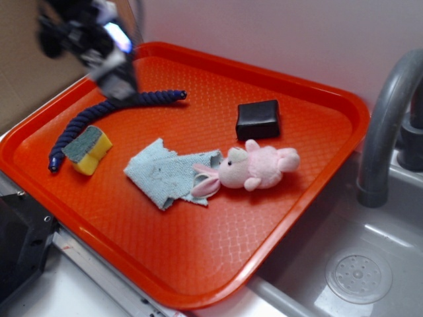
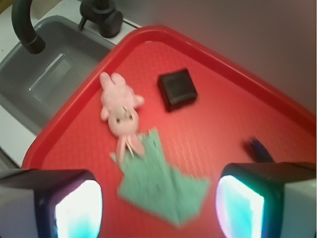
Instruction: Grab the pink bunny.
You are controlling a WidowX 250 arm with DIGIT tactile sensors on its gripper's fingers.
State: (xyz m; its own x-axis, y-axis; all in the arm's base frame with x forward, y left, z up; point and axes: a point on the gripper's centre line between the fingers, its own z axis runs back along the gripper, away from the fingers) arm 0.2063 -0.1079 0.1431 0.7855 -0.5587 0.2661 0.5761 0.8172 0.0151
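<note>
The pink bunny (image 1: 254,168) (image 2: 119,106) lies on its back on the orange tray (image 1: 198,257), its floppy ears resting on the edge of a light blue rag (image 1: 165,173) (image 2: 161,181). My gripper (image 1: 112,76) (image 2: 158,208) hangs high over the tray's back left corner, blurred, well away from the bunny. In the wrist view both fingertips (image 2: 77,208) stand wide apart with only the rag and tray showing between them, so it is open and holds nothing.
A black block (image 1: 258,119) (image 2: 177,88) sits just behind the bunny. A dark blue rope (image 1: 112,119) and a yellow-green sponge (image 1: 89,149) lie at the tray's left. A grey sink with a faucet (image 1: 383,119) adjoins the tray's right side.
</note>
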